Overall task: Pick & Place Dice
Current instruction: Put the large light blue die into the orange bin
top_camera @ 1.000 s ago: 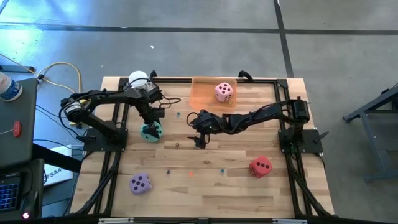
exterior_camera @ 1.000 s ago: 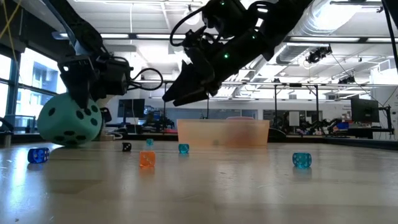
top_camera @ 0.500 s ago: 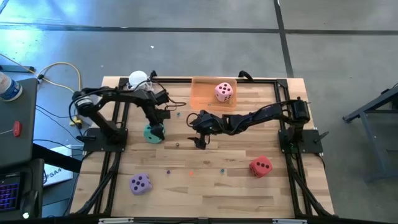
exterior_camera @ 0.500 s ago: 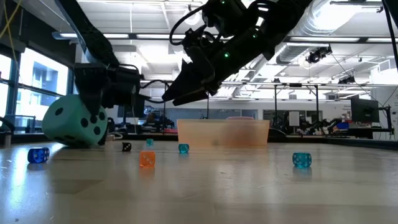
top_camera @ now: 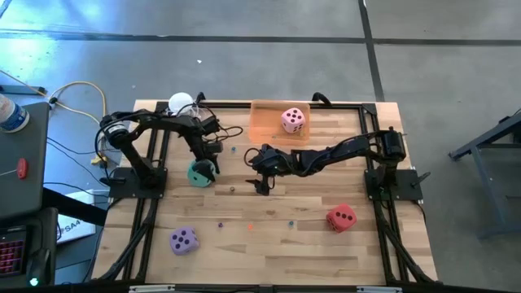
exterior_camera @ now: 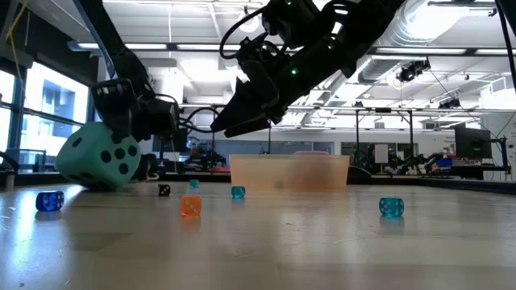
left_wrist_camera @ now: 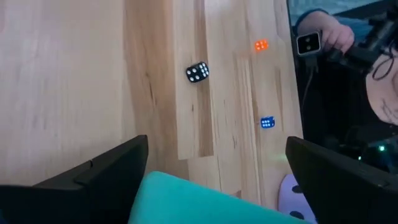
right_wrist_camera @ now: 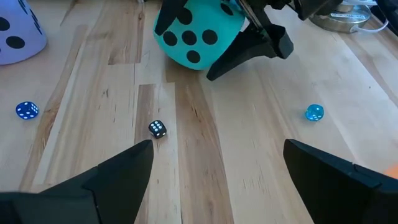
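Near edge of the table (top_camera: 269,260), high view: the purple die (top_camera: 183,240) lies toward the left near corner, the red die (top_camera: 341,217) toward the right near side; both are untouched and well apart from either arm. A few tiny dice (exterior_camera: 190,206) are scattered across the middle boards, among them a small black one (right_wrist_camera: 157,129).

Mid-table, left side: the teal die (exterior_camera: 98,156) is seen tilted on the wood. The left gripper (top_camera: 203,157) is set down over it, fingers spread wide on either side of the cube; in the left wrist view the teal face fills the gap between them. Contact on both faces cannot be confirmed, so a firm hold is not claimed; the jaws appear placed to close on it.

Mid-table, centre: the right gripper (top_camera: 262,179) hangs above the boards, fingers wide apart, nothing between them. It is judged to be waiting clear of the other arm's path.

Far edge: the orange tray (top_camera: 264,122) sits against the rim, with the pink die (top_camera: 293,120) already inside. It is taken as the drop point, so three large dice are judged still to be moved.
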Controlling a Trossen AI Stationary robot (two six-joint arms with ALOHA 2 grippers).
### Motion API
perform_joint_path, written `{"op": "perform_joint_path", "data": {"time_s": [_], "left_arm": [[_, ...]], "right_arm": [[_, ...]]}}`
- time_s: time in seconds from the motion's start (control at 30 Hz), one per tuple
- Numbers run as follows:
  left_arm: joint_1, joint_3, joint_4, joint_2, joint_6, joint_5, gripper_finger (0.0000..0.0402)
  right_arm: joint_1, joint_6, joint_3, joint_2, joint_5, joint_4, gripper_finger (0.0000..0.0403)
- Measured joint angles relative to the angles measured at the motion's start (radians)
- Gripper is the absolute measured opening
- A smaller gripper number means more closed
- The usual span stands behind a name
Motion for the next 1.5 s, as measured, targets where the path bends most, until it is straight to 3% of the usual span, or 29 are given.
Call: {"op": "perform_joint_path", "data": {"time_s": [0.23,0.4,0.6,0.9,0.97,1.17,1.33,1.5], "left_arm": [[-0.009,0.0,-0.001,-0.001,0.017,0.017,0.0317],[-0.016,0.0,-0.001,0.0,0.038,0.05,0.031],[-0.044,0.009,0.012,0.001,0.061,0.192,0.0307],[-0.159,0.175,0.067,-0.097,0.011,0.144,0.0306],[-0.177,0.233,0.063,-0.131,-0.021,0.078,0.0306],[-0.16,0.387,0.112,-0.22,-0.098,-0.117,0.0305],[-0.078,0.423,0.44,-0.219,-0.247,-0.218,0.0305],[-0.004,0.424,0.747,-0.107,-0.366,-0.267,0.0305]], "right_arm": [[0.0,0.0,0.0,0.0,0.0,0.0,0.0353],[0.0,0.0,0.0,0.0,0.0,0.0,0.0353],[0.0,0.0,0.0,0.0,0.0,0.0,0.0353],[0.021,0.003,0.0,-0.007,-0.014,-0.031,0.0353],[0.044,0.006,0.0,-0.03,0.051,-0.085,0.0353],[0.146,0.069,0.001,-0.11,0.401,-0.229,0.0353],[0.232,0.164,0.002,-0.178,0.607,-0.386,0.0353],[0.31,0.278,0.0,-0.208,0.762,-0.519,0.0353]]}}
